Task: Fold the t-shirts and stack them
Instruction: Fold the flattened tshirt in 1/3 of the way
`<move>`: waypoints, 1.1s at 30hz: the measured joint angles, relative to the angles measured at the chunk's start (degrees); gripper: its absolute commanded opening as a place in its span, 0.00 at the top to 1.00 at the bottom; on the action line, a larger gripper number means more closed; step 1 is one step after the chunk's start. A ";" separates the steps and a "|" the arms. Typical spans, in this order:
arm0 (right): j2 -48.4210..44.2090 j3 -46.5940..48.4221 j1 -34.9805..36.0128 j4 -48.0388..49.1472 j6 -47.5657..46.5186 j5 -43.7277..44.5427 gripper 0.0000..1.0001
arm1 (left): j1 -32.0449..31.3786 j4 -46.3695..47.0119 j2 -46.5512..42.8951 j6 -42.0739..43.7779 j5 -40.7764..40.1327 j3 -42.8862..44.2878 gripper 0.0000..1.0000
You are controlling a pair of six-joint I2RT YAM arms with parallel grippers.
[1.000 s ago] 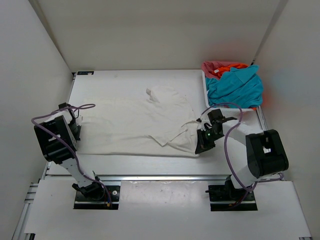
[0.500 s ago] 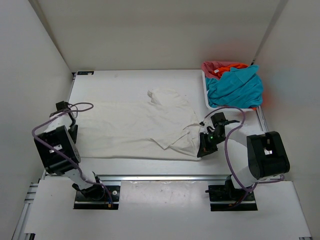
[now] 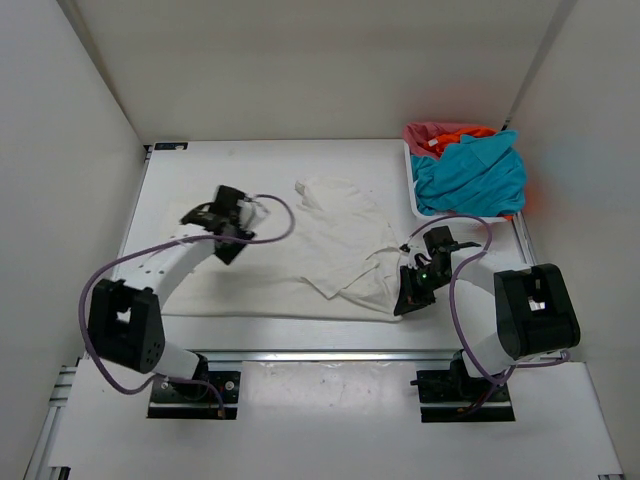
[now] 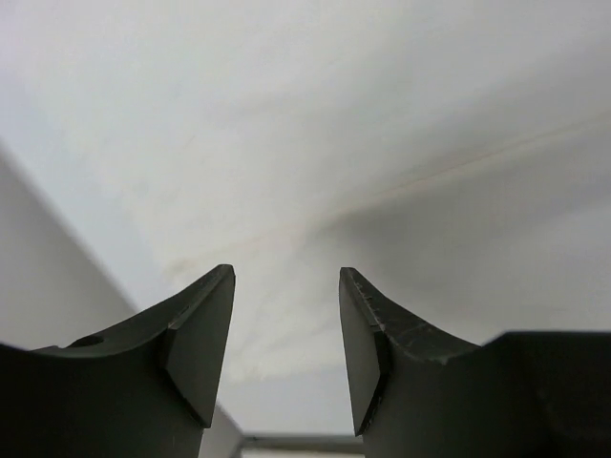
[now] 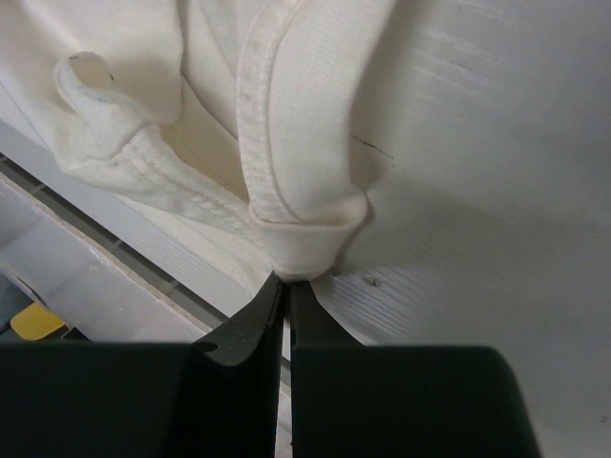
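White shirt [image 3: 300, 255]: I see it spread flat on the table [image 3: 200, 165]. Right gripper [image 5: 284, 286]: jaws pinched together on the shirt's near-right hem. Left gripper [image 4: 286, 334]: hovers over the cloth's left part, jaws apart, nothing between them. Teal shirt [image 3: 470, 175]: heaped in the basket [image 3: 411, 195], far right.

Top view: left tool [image 3: 215, 213] and wrist blurred, finger outlines unreadable. Left arm [image 3: 175, 262] covers stretch of white t-shirt [image 3: 330, 240] beneath. Right tool [image 3: 404, 298] small and dark, tips lost against own body. Basket [image 3: 411, 190] mostly buried; teal-blue t-shirt [image 3: 470, 175] hides most of orange t-shirt [image 3: 462, 131] and pinkish-red t-shirt [image 3: 428, 133]. Left wrist view: pale surface soft, no telling cloth from tabletop [image 3: 230, 165]. Right wrist view: white t-shirt cut off at top and left edges; pinched hem end hidden between tool tips.
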 measured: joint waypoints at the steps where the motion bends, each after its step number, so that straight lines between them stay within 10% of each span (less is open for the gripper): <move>1: 0.02 0.00 -0.13 0.00 -0.02 0.00 1.00 | -4.63 -0.17 1.20 0.02 1.49 0.92 0.41; 9: -0.13 -0.42 -0.59 0.48 0.00 -0.42 0.99 | -27.87 0.76 17.33 4.42 14.21 20.13 0.48; 16: -0.31 -0.68 -0.90 0.87 -0.11 -0.68 1.00 | -39.54 4.33 17.88 14.49 21.99 15.93 0.50; 33: -1.84 -2.14 -1.46 2.45 0.09 -1.09 1.00 | -41.99 5.70 20.70 24.46 22.97 10.43 0.47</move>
